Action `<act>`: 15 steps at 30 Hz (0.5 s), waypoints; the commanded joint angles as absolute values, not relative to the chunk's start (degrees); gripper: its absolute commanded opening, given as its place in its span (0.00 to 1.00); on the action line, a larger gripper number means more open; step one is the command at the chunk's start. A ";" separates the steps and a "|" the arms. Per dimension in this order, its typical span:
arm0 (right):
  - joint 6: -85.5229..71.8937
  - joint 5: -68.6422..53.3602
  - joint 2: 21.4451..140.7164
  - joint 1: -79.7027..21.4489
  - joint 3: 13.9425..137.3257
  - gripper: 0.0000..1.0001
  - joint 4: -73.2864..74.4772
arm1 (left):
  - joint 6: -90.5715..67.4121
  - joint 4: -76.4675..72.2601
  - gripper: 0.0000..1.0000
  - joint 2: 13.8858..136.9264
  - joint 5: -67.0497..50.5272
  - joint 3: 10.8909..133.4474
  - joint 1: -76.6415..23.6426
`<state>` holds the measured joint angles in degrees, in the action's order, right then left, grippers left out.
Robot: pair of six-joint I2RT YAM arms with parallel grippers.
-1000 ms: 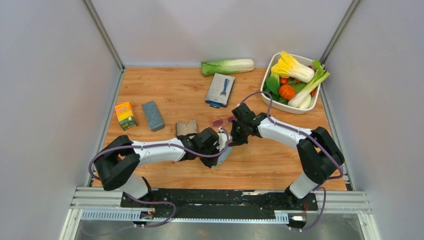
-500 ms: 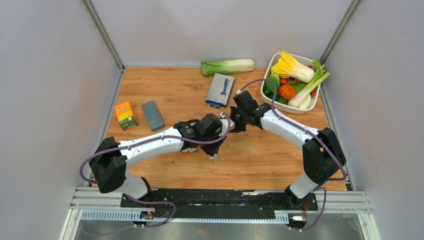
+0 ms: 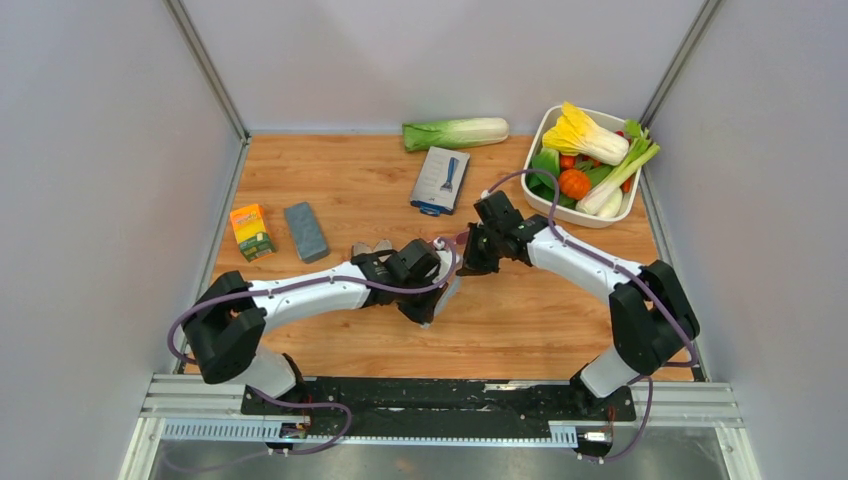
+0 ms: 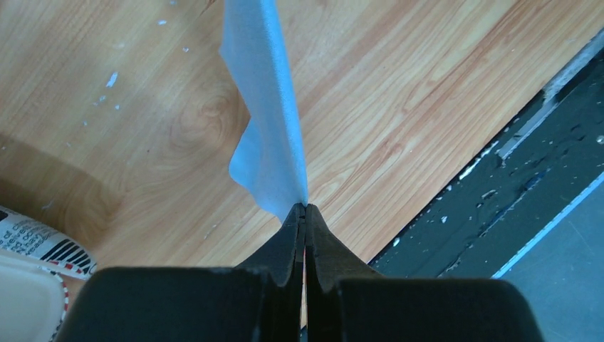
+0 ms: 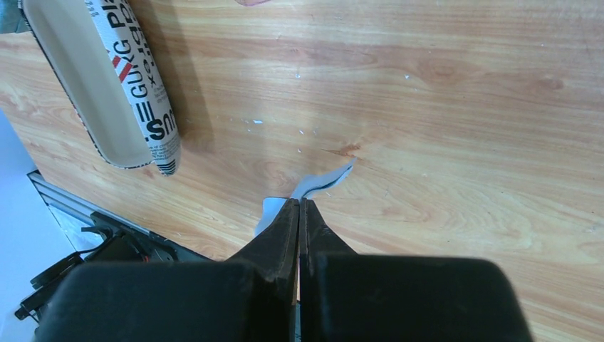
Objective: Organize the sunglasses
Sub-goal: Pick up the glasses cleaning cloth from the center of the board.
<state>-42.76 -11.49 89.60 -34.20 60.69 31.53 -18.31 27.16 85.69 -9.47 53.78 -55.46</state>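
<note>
Showing: wooden table point(image 3: 330, 180) from above, w/ two robot arms reaching in to meet at the ctr.
Far right: white tray point(image 3: 575, 214) of veg.
Left side: grey-blue block, well apart from both arms.
Between the arms: light blue cloth point(image 4: 267, 107), gripped at two spots, seems held off the table.
Grip, left: left gripper point(image 4: 305, 208) has fingers pressed together, pinching one edge of the cloth.
Grip, right: right gripper point(image 5: 299, 203) has fingers pressed together on another corner of the cloth.
Task item: sunglasses point(image 3: 438, 242) mostly hidden btwn the two wrists at ctr. Only a faint pink spot shows, prob. a lens. Not in any case.
Progress: early, I judge. Done: cloth picked up. Left to do: put sunglasses + cloth away.
</note>
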 commanded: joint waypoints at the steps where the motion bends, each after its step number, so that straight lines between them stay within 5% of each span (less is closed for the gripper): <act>1: -42.89 -12.30 88.94 -33.84 62.14 0.00 27.78 | -21.44 23.73 0.00 84.03 -11.78 54.05 -55.28; 15: -37.36 -18.89 100.10 -36.82 80.49 0.00 28.48 | -24.61 30.76 0.00 72.43 -11.17 54.23 -46.07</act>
<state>-39.46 -16.16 97.78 -35.33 74.87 30.06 -23.57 26.61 76.40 -11.49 53.08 -48.56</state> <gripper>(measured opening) 0.005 0.007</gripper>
